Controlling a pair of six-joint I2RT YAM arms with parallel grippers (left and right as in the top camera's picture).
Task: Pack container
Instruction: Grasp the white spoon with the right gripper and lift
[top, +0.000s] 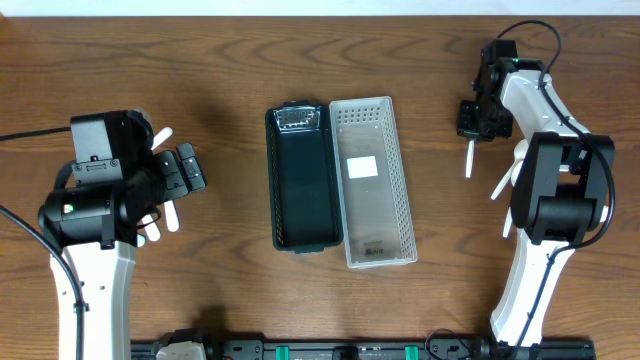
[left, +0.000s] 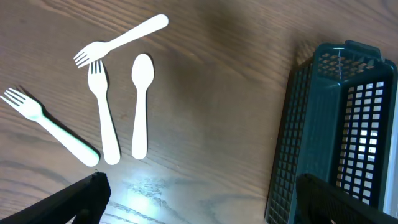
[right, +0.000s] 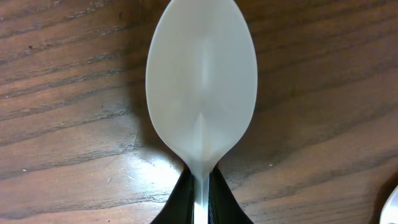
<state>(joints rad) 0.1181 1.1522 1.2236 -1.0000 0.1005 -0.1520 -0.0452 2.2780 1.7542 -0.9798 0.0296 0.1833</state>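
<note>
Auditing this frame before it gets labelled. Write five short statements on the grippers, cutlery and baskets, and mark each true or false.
1. The right gripper is shut on a white spoon. True.
2. The left gripper grips a fork. False: its jaws stand open and empty above the loose cutlery.
3. The dark green basket lies right beside the white basket, on the left arm's side. True.
4. Below the left gripper lie two forks and two spoons. False: three forks and a lone spoon.
5. The white spoon hangs over the baskets. False: it is off to the right arm's side, clear of both.
</note>
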